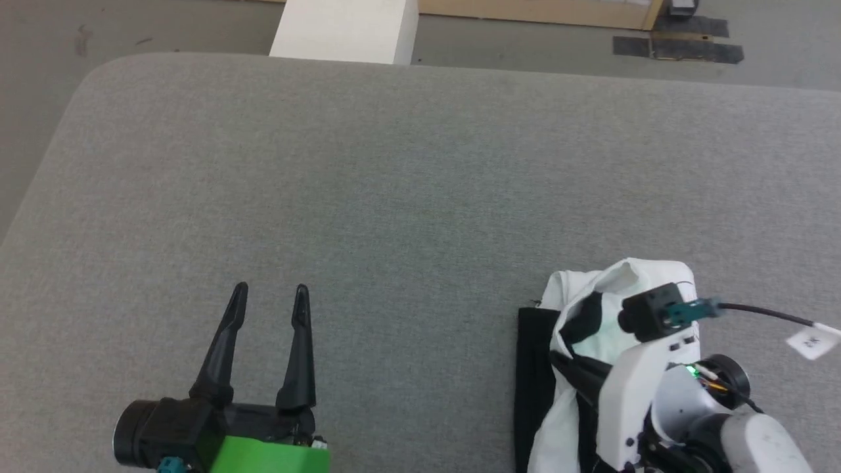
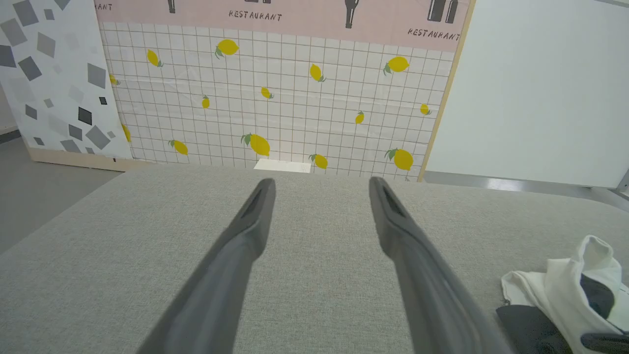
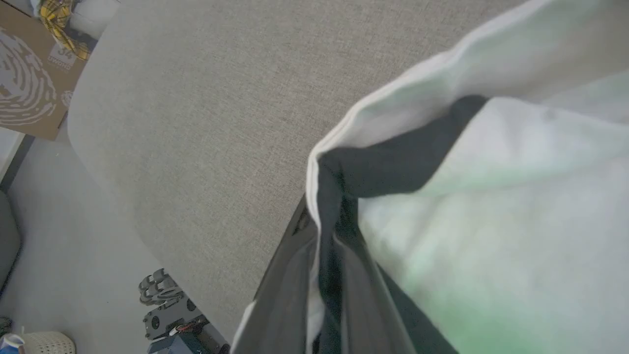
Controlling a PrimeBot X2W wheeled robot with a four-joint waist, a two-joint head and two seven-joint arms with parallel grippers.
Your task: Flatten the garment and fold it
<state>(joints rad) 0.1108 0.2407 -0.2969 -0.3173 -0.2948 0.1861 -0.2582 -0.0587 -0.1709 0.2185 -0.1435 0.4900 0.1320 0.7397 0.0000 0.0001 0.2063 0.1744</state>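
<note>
Legibly, read "RESTAURANT" twice on pink band (image 2: 255, 14) along top of left wrist view, above lemon-print wall (image 2: 295, 98). Noted small white tag (image 1: 813, 341) on cable (image 1: 762, 314) at right edge of head view; marking too small to read. Noted printed cardboard (image 3: 29, 83) at upper left of right wrist view; lettering not made out.

Found left gripper (image 1: 271, 288) at lower left of head view, fingers spread wide, holding nothing, over bare grey surface (image 1: 394, 197). Confirmed same spread in left wrist view. Located white box (image 1: 345, 29) at top of head view, past far edge of surface; glimpsed only as a thin white strip against wall in left wrist view.

Found garment (image 1: 558, 414) bunched at lower right of head view, white panel heaped over black section, resting on surface, well apart from left gripper. Traced right gripper (image 3: 322, 231) in right wrist view: fingers pressed together on a white-edged black fold, remaining white cloth spilling to right of frame. In head view, found that grip largely hidden by wrist housing and cloth; one dark finger seen entering folds.
</note>
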